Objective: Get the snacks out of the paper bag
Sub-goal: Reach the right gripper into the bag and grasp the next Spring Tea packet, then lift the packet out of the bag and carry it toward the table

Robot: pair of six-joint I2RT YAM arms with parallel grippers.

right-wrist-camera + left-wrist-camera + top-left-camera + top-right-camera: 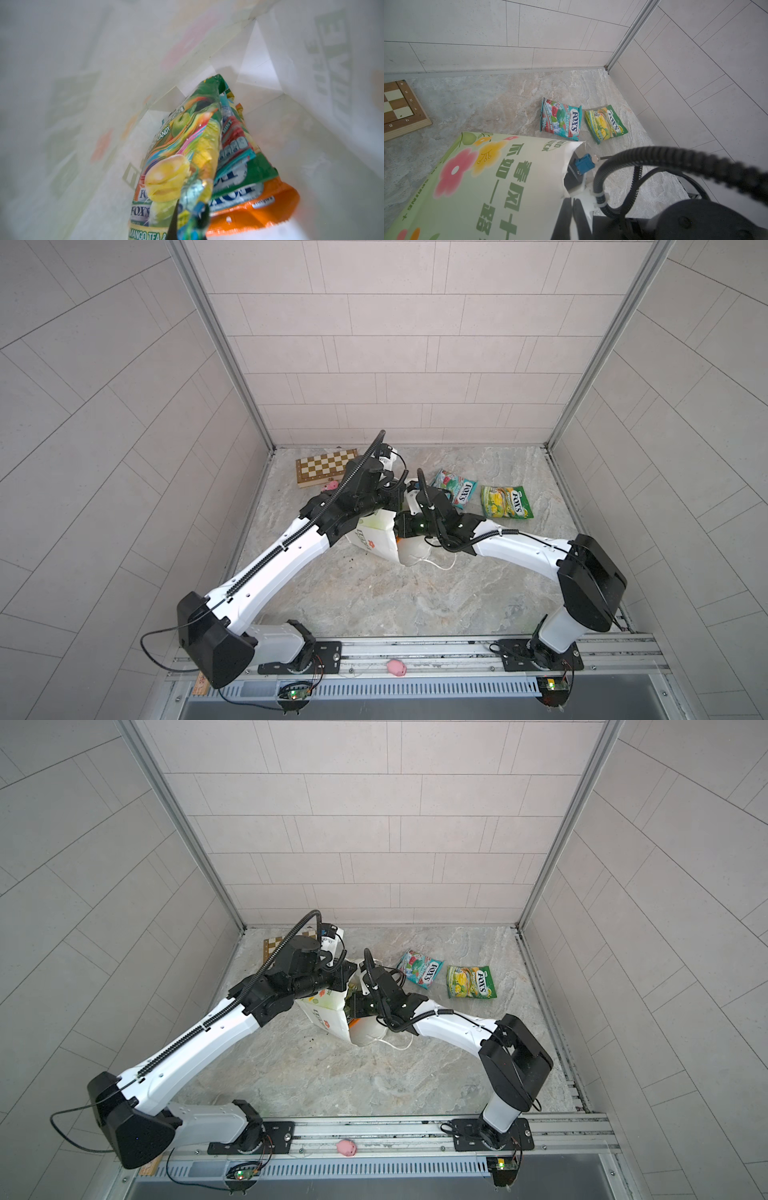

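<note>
The paper bag (374, 537) (322, 1011) lies tilted at mid-table, its mouth towards the right arm. My left gripper (572, 199) is shut on the torn rim of the bag (488, 187). My right gripper (190, 216) is in the mouth of the bag and shut on the edge of a yellow-green snack packet (180, 145). Beside that one are a teal-and-red packet (234, 141) and an orange packet (270, 207). Out on the table lie a teal-and-red packet (454, 487) (560, 119) and a yellow-green packet (506, 502) (605, 123).
A chessboard (326, 466) (398, 108) lies at the back left with a pink toy pig (331, 486) at its near edge. Another pink pig (396, 667) sits on the front rail. A white cord handle (432, 564) trails from the bag. Tiled walls enclose three sides.
</note>
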